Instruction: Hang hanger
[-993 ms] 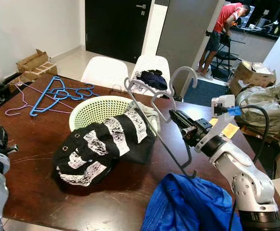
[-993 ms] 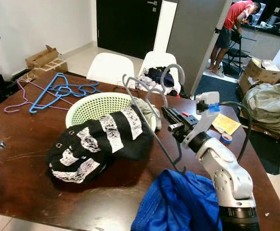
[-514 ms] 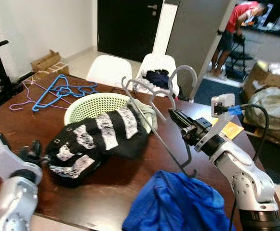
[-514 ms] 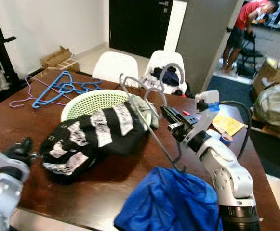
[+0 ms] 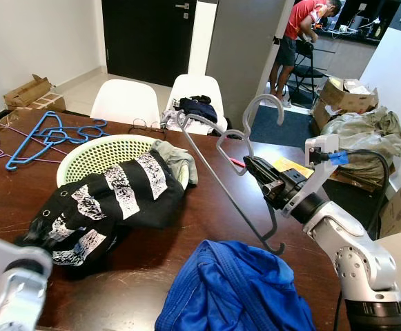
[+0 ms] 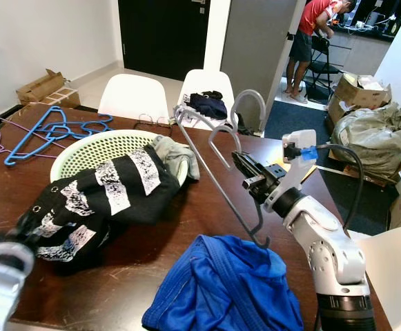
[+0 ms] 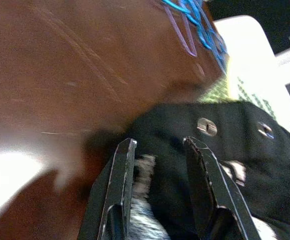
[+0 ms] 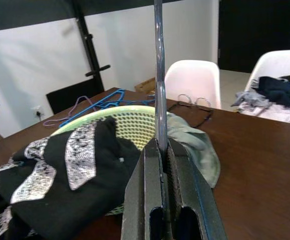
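1. The step in hand looks like carrying: the right claw [image 5: 255, 167] is clamped tight on a bar of the grey hanger [image 5: 217, 165], which it holds raised above the desk [image 5: 207, 207], hook uppermost, one end dipping toward the blue garment [image 5: 235, 289].
2. In the right wrist view the claw's fingers [image 8: 147, 200] are pressed together with the hanger's bar rising straight out between them.
3. The left claw [image 7: 157, 165] is parted with nothing between its fingers, hovering low at the edge of the black-and-white striped garment [image 5: 110, 200], which drapes over the green basket [image 5: 93, 152].
4. No rail or rod to hang from is visible on the desk; a dark stand shows behind it in the right wrist view, but I cannot tell whether it is the target. The next move probably calls for taking hold of the striped garment with the left claw.
5. In the way: the basket, the blue garment, and the blue hangers [image 5: 55, 134] lying at the far left of the desk. White chairs [image 5: 128, 103] stand behind it, and a person [image 5: 300, 31] is bent over in the back room, well apart.
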`<state>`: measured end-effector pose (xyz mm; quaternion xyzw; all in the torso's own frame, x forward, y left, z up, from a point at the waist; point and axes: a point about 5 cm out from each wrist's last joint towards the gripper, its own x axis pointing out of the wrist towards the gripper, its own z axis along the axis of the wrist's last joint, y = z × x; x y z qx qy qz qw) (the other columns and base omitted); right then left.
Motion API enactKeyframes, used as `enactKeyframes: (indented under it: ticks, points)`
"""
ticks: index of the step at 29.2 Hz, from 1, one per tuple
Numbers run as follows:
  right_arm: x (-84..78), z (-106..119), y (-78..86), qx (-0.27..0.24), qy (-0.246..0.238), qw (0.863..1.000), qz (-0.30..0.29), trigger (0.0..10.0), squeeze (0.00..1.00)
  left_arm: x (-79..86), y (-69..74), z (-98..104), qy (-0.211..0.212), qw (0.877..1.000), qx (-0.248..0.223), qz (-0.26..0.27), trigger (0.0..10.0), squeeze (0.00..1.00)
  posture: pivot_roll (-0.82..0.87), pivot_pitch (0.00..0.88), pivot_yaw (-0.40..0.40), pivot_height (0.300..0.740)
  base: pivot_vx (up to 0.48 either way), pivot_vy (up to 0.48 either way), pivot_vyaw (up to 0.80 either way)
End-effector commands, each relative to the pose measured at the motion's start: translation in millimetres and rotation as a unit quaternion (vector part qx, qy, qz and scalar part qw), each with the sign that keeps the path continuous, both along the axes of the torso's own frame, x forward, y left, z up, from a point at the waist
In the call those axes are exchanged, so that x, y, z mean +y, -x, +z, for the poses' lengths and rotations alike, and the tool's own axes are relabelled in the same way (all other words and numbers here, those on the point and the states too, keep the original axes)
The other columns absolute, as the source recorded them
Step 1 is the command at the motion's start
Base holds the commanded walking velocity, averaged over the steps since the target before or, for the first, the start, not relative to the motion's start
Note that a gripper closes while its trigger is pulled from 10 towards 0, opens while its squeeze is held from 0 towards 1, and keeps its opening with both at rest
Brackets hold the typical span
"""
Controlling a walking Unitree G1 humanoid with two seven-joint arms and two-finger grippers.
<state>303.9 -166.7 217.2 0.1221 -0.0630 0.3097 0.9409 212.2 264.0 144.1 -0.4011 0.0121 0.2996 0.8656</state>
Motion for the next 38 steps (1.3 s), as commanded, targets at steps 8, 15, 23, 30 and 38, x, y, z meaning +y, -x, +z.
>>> enactKeyframes:
  ticks: [8, 15, 23, 30, 38]
  points:
    - [-1.1, 0.8, -0.3, -0.002, 0.010, 1.000, -0.005, 10.0, 0.00, -21.0, 12.8, -28.3, 0.067, 0.997, 0.043, 0.003, 10.0, 0.95, 0.11, 0.000, -0.128, 0.740, 0.000, 0.000, 0.00]
    - [-1.1, 3.9, -0.4, -0.006, 0.005, 1.000, -0.007, 10.0, 0.00, -31.8, -0.7, -42.1, 0.111, 0.990, 0.056, -0.067, 10.0, 0.00, 0.11, 0.000, -0.122, 0.740, 0.000, 0.000, 0.00]
    - [-1.3, 4.8, -0.1, -0.007, 0.004, 1.000, -0.008, 10.0, 0.00, -36.8, -1.4, -51.5, 0.149, 0.983, 0.065, -0.082, 10.0, 0.00, 0.10, 0.000, -0.122, 0.740, 0.000, 0.000, 0.00]
    - [1.6, 6.9, -0.3, -0.011, 0.001, 1.000, -0.004, 10.0, 0.00, -37.2, -6.9, -57.6, 0.175, 0.974, 0.071, -0.122, 2.1, 0.00, 0.11, 0.000, -0.123, 0.740, 0.000, 0.000, 0.00]
    - [2.8, 9.3, -0.8, -0.015, -0.003, 1.000, -0.001, 10.0, 0.00, -36.1, -10.4, -60.7, 0.179, 0.970, 0.070, -0.150, 0.0, 0.00, 0.10, 0.000, -0.124, 0.740, 0.000, 0.000, 0.00]
